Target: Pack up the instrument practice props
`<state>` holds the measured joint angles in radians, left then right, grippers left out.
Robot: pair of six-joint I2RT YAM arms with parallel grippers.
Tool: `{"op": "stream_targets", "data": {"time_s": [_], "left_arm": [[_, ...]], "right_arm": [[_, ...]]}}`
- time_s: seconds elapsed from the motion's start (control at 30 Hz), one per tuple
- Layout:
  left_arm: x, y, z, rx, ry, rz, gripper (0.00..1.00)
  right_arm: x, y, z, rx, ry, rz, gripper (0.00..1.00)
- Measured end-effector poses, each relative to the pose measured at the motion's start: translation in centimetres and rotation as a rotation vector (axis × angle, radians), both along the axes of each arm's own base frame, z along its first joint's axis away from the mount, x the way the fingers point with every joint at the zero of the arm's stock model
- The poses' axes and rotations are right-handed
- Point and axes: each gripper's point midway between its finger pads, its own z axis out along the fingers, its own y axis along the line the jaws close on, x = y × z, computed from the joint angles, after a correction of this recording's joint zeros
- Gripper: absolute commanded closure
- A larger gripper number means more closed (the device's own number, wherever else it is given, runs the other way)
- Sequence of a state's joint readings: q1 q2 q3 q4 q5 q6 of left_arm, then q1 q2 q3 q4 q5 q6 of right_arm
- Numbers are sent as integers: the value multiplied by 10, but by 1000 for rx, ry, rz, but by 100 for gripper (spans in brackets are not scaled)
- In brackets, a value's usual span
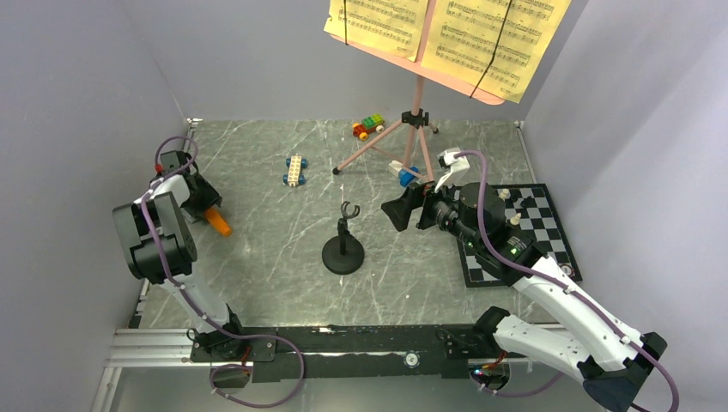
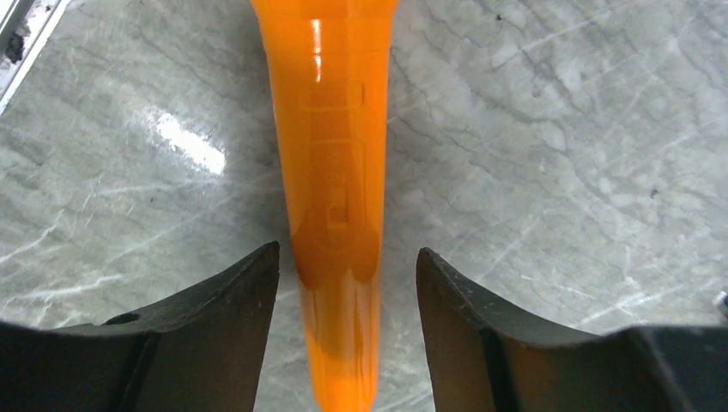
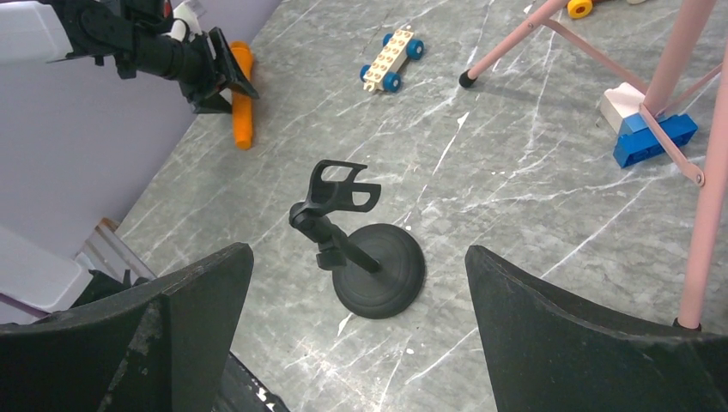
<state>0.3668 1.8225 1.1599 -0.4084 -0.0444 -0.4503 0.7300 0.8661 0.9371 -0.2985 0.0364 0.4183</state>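
Note:
The orange toy microphone (image 1: 220, 226) lies on the marble table by the left wall, its tapered handle (image 2: 339, 172) running between the fingers of my left gripper (image 2: 348, 257). The jaws are open, with a gap on each side of the handle. The black round-based mic stand (image 1: 343, 253) stands upright mid-table with its clip empty. My right gripper (image 3: 358, 250) hovers open to its right, the stand (image 3: 378, 270) ahead of the fingers. The pink tripod music stand (image 1: 418, 94) rises at the back, carrying yellow sheet-music pages (image 1: 446, 30) under black bands.
A white block car (image 1: 295, 170) and a red-green one (image 1: 368, 127) sit toward the back, and a blue-white block (image 1: 403, 174) lies by the tripod legs. The chessboard (image 1: 536, 215) lies under the right arm. Grey walls close in on the left, right and back.

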Motion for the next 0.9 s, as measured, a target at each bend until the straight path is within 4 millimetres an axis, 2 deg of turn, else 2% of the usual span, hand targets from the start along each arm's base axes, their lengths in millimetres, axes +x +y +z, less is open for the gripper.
{"op": "stream_targets", "data": {"time_s": [0.07,0.13,0.27,0.33,0.43,0.47,0.5,0.53,0.6,0.67,0.8,0.83,0.9], "left_arm": [[-1,-3,8,-12,-10,2,35],[1,-7,24,-20,-49,5,35],[10,-17,86,-1,-208,-4,33],[16,-32,127,9,-325,-31,32],[23,-76,193,20,-564,-124,33],[20,-100,212,15,-648,-183,34],[17,-120,222,7,-708,-236,35],[11,-150,233,-10,-784,-317,36],[-7,-207,239,-60,-894,-479,38],[-32,-256,224,-108,-940,-639,38],[-81,-308,187,-109,-946,-856,39],[-93,-315,184,-101,-955,-899,40],[-123,-332,191,-92,-1023,-1008,42]], "right_arm": [[0,0,0,0,1,0,0],[0,0,0,0,1,0,0],[0,0,0,0,1,0,0],[0,0,0,0,1,0,0],[0,0,0,0,1,0,0],[0,0,-1,0,2,0,0],[0,0,-2,-1,3,0,0],[0,0,-3,-3,5,0,0],[0,0,-8,-10,13,0,0],[0,0,-14,-19,24,0,0],[0,-1,-22,-32,36,-6,0],[0,-1,-23,-34,38,-8,0],[0,-3,-27,-40,42,-12,0]]}}
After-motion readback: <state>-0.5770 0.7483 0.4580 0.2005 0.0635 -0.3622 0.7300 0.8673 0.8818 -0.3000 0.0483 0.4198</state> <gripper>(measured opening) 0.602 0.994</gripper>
